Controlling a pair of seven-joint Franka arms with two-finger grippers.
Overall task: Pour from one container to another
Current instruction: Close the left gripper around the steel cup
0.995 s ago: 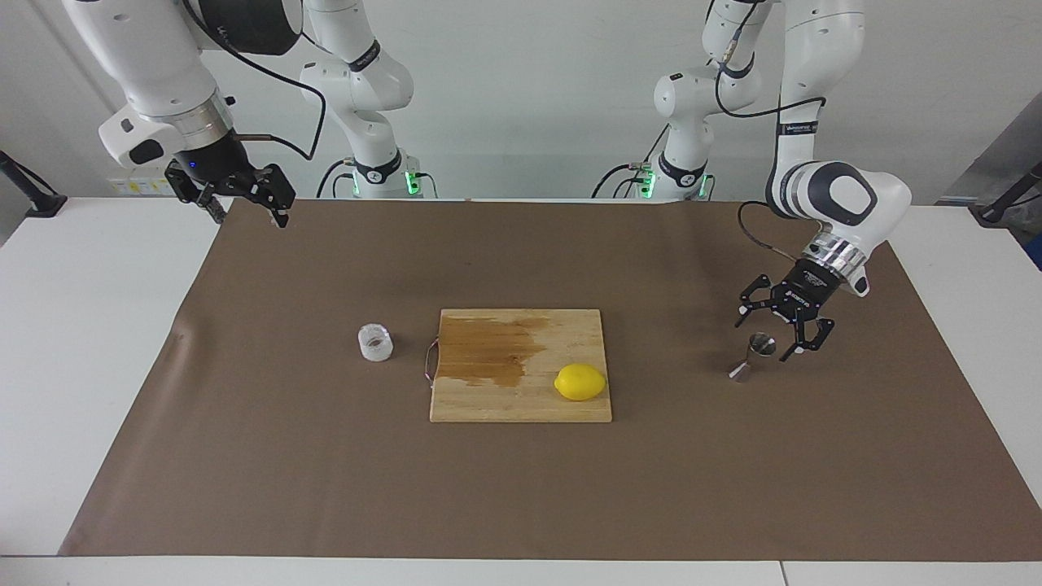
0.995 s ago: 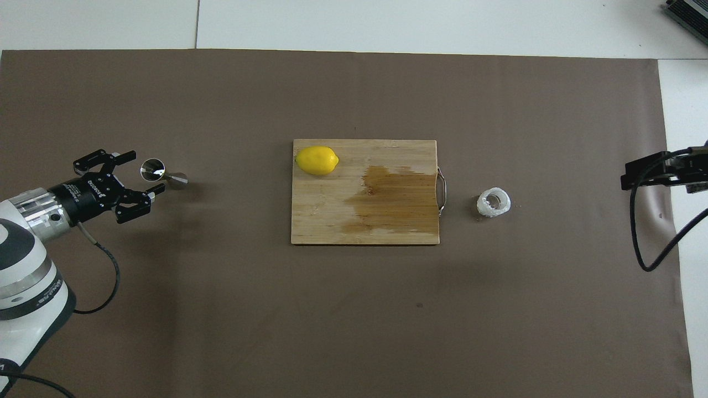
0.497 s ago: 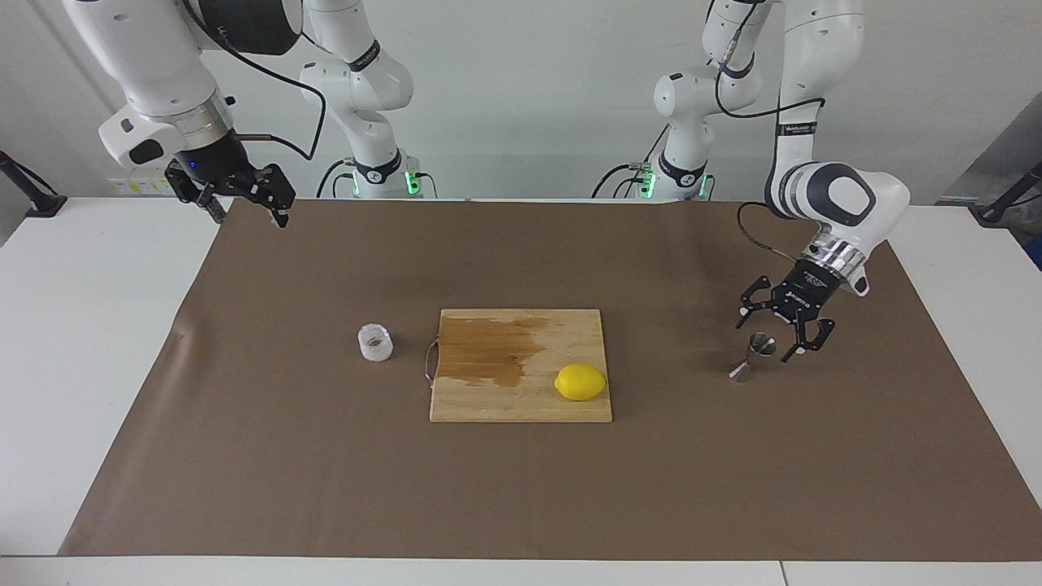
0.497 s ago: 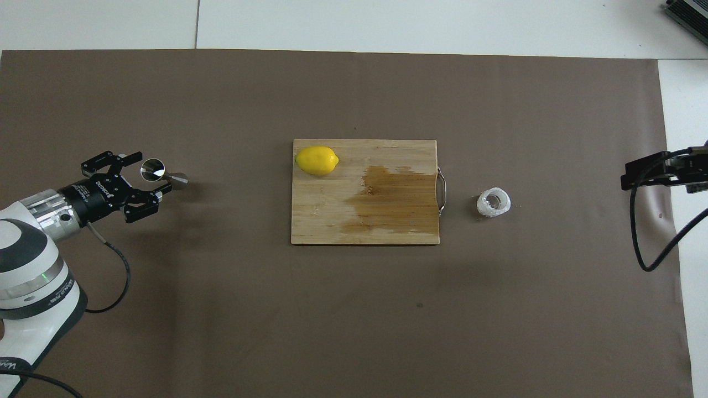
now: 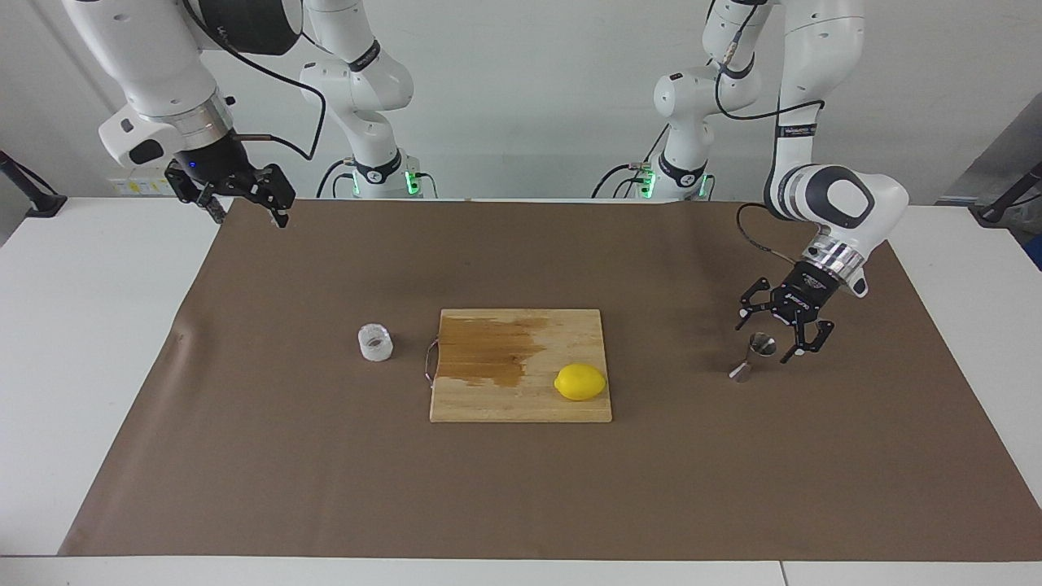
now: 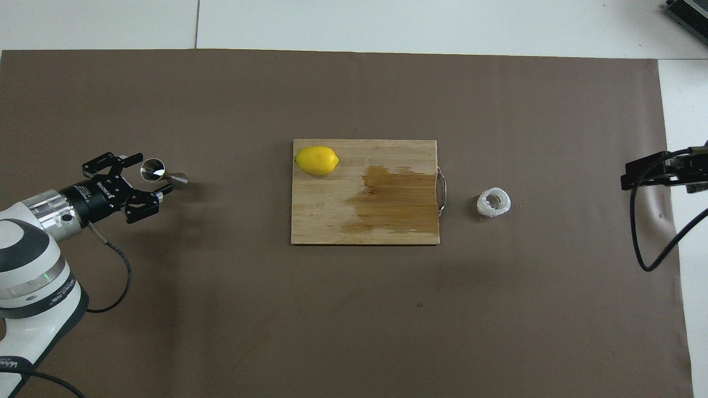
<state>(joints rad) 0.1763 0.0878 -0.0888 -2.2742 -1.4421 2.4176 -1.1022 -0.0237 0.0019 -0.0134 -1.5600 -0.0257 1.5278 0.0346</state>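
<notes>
Jigger [image 5: 750, 357]: upright, toward the left arm's end from the cutting board [image 5: 521, 399].
Glass cup [image 5: 375, 342]: beside the board's handle end.
Left gripper [image 5: 771, 338]: fingers spread around the jigger's top, seemingly not touching.
Right gripper [image 5: 247, 208]: fingers open, empty, waiting well apart from the board.

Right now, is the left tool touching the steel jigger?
Apart. In the overhead view the left tool stands open around the jigger, with brown mat visible between each fingertip and the jigger's rim.

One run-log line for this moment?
left gripper: open around steel hourglass jigger | right gripper: open, waiting | frosted glass cup: untouched beside wooden cutting board
</notes>
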